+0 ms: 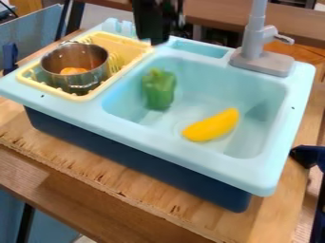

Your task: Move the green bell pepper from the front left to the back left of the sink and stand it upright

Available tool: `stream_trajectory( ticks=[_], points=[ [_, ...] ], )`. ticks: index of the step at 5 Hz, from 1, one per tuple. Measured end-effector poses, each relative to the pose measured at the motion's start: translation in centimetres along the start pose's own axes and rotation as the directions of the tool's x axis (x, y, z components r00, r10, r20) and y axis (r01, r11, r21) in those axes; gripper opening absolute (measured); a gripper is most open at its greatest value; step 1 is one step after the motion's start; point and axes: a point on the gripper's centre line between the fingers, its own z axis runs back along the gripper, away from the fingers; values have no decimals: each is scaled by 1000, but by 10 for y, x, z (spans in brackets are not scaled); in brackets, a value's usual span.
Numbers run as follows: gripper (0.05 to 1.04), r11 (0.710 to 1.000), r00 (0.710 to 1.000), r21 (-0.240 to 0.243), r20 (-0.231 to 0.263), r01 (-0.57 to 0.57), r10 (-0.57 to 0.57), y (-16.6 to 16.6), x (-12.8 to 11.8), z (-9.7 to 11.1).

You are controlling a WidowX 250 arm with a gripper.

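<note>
The black gripper [152, 31] hangs at the top of the view, above the back edge of the light blue sink [190, 154], near the corner of the yellow dish rack. Inside the basin, a green bell pepper [159, 88] stands at the back left and a yellow, curved toy [212, 126] lies lower right of it. A metal pot [75, 65] sits in the yellow rack [134, 45], holding an orange item [73, 70]. The gripper is apart from all of these.
A grey faucet [260, 59] rises from the sink's back right rim. Wooden boards [146, 213] support the sink. Dark blue clamp-like parts [308, 156] stand at the right edge, and another [9, 58] is at the left.
</note>
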Motion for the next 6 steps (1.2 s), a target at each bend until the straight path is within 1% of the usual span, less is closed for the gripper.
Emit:
stream_trajectory(
  ticks=[1,2,3,4,5,6],
  points=[
    [843,999,998,-26,54,-23,24,5,-6,14],
    [1014,999,997,-27,71,-41,42,7,-23,25],
    [1010,999,998,13,35,-45,45,0,-51,32],
    [1004,999,1000,40,-14,13,-12,-22,-71,36],
    [1003,999,998,-43,-64,8,-11,-24,-85,32],
    [1003,999,998,-51,-57,8,-11,-25,-84,31]
  ],
)
